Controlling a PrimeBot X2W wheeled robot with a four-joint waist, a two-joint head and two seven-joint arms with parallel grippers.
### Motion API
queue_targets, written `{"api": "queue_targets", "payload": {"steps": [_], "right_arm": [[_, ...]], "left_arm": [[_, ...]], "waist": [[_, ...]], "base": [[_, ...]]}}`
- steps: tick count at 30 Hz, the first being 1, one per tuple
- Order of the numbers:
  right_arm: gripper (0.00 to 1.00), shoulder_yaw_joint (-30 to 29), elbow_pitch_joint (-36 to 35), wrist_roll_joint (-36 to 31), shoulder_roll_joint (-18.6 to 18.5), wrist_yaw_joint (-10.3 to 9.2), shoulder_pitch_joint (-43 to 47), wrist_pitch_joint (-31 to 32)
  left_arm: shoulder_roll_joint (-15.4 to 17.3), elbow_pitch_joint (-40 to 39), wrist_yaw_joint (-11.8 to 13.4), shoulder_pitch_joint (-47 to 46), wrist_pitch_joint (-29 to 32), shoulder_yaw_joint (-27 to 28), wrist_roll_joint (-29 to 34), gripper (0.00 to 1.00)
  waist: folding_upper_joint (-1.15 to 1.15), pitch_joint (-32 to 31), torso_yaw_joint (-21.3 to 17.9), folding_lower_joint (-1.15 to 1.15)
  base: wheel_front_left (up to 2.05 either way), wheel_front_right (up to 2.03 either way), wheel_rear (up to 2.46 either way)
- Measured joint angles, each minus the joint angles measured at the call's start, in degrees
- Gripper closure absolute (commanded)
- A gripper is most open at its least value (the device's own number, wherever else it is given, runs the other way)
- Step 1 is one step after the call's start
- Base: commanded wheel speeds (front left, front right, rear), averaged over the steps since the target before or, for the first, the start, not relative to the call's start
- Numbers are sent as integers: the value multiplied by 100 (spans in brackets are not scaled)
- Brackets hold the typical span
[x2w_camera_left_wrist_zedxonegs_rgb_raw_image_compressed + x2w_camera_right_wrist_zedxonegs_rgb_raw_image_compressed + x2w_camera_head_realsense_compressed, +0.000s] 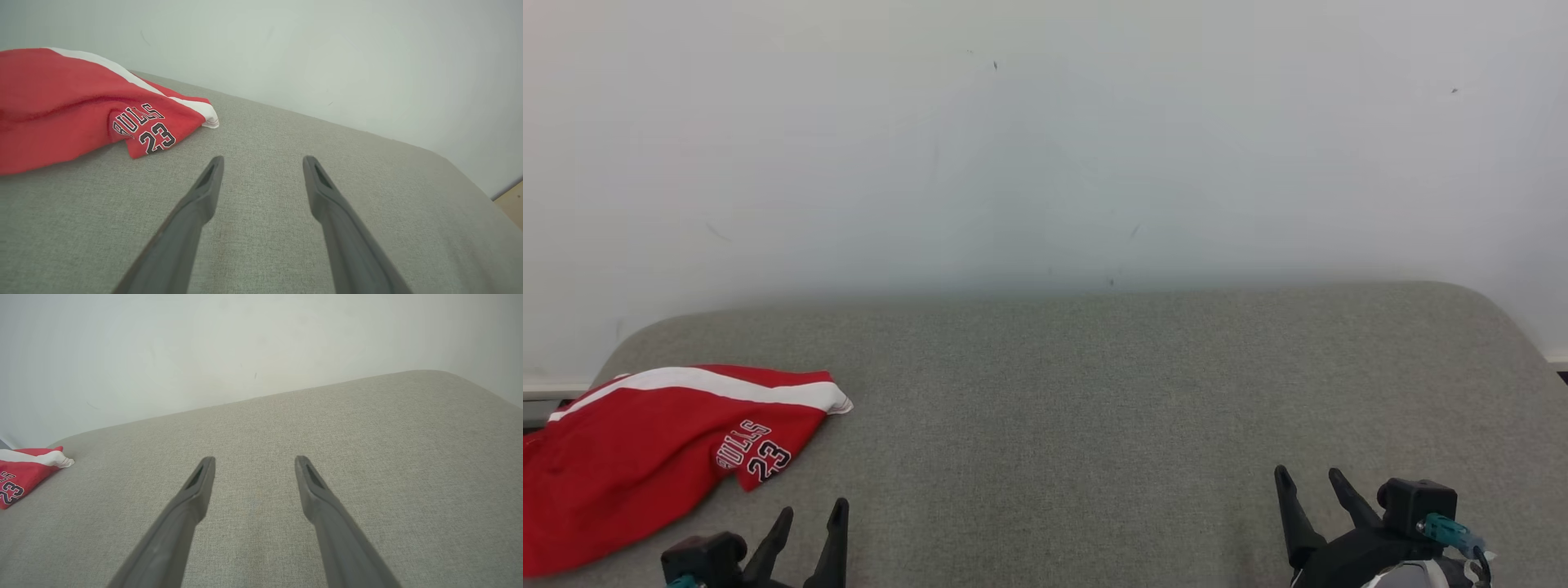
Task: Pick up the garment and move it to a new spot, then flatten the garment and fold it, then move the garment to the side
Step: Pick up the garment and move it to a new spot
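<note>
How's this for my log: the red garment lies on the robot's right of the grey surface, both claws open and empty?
Wrong side: head view shows the red garment on the robot's left. The left claw and right claw are open, empty.

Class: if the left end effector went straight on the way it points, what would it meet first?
Probably the bare grey cushion, then the white wall; depth is unclear. The left end effector aims beside the red garment.

Soft, even, shadowless light; sharp.
</note>
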Motion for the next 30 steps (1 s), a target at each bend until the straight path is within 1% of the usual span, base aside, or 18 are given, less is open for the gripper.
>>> {"api": "queue_targets", "payload": {"steps": [3, 11, 15, 17, 30], "right_arm": [[0, 26, -73, -231, 10, -59, 24, 5], [0, 149, -212, -742, -13, -155, 100, 65], [0, 208, -258, -1034, -30, -237, 103, 104], [0, 213, -289, -1132, -29, -242, 106, 127], [0, -57, -389, -1172, -31, -243, 223, 258]], "left_arm": [[113, -3, 66, 0, -22, -122, 254, 0], [213, -14, 190, 1, -60, -300, 759, 0], [298, -13, 242, 1, -69, -339, 958, 0], [307, -13, 286, 3, -87, -364, 1077, 0], [382, -7, 292, 14, -81, -127, 1047, 0]], "waist": [[0, -45, 2, 0], [0, -127, 19, 0], [0, -171, 31, 0], [0, -191, 36, 0], [0, -174, 36, -1]], "base": [[0, 0, 0], [0, 0, 0], [0, 0, 0], [0, 0, 0], [0, 0, 0]]}}
